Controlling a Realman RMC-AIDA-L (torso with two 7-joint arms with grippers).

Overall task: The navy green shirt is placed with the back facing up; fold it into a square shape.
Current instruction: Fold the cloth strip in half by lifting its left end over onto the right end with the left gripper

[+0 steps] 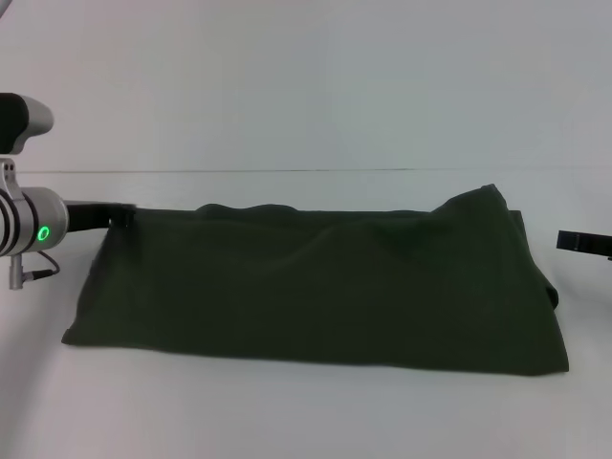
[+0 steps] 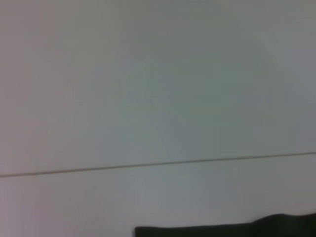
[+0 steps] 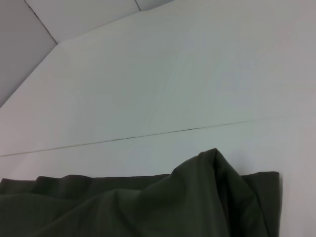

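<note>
The dark olive-green cotton shirt (image 1: 325, 287) lies folded lengthwise on the white desk (image 1: 306, 411), the left gripper (image 1: 122, 218) at its far left corner and the right gripper (image 1: 583, 241) just beside its right edge, and I cannot tell either gripper's opening.

A plain white table (image 1: 306, 411) fills the near ground. Its top carries on beyond a thin dark seam (image 1: 287, 171).

Head view looks forward and down across the white table (image 1: 306, 411), taking in the whole navy green shirt (image 1: 316, 287). Left wrist view sits low, catching only its edge (image 2: 222, 230). Right wrist view looks closely over its raised far corner (image 3: 212, 187)
</note>
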